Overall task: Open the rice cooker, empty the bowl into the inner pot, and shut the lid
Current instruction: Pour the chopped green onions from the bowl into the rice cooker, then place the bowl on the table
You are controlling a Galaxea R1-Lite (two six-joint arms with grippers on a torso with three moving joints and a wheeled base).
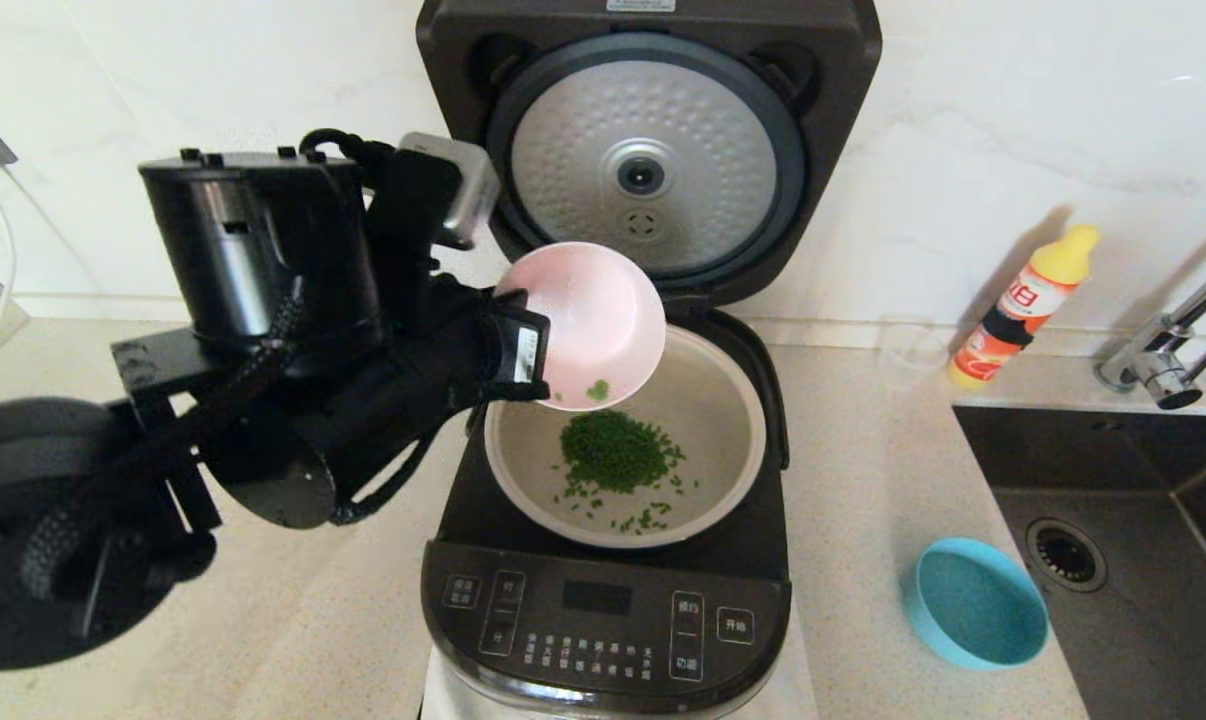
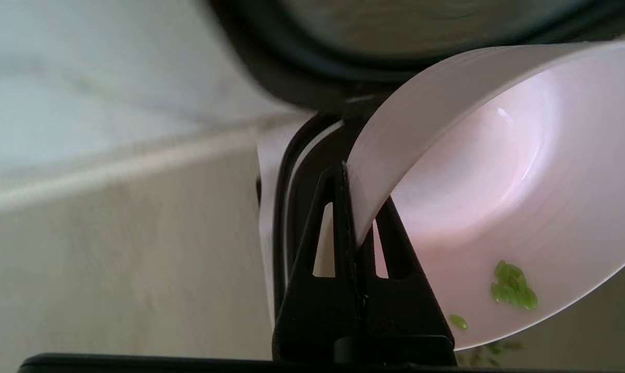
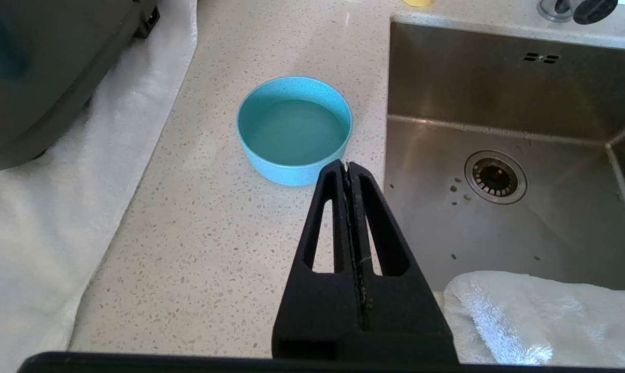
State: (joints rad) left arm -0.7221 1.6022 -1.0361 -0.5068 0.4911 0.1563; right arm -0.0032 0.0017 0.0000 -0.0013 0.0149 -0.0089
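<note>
The black rice cooker (image 1: 603, 610) stands open, its lid (image 1: 648, 150) raised upright with the dimpled silver disc facing me. The pale inner pot (image 1: 723, 400) holds a heap of green grains (image 1: 613, 452). My left gripper (image 1: 516, 345) is shut on the rim of a pink bowl (image 1: 598, 320), tipped steeply over the pot's back left edge. A few green grains (image 2: 512, 290) still cling inside the pink bowl (image 2: 478, 207), which my left gripper (image 2: 351, 207) pinches by its wall. My right gripper (image 3: 349, 167) hangs shut and empty over the counter, out of the head view.
A blue bowl (image 1: 975, 602), also (image 3: 294, 129) in the right wrist view, sits right of the cooker. The steel sink (image 1: 1123, 480) and tap (image 1: 1168, 350) lie at the right. An orange bottle (image 1: 1025, 305) and a clear cup (image 1: 911, 350) stand by the wall. A white towel (image 3: 545, 316) lies at the sink.
</note>
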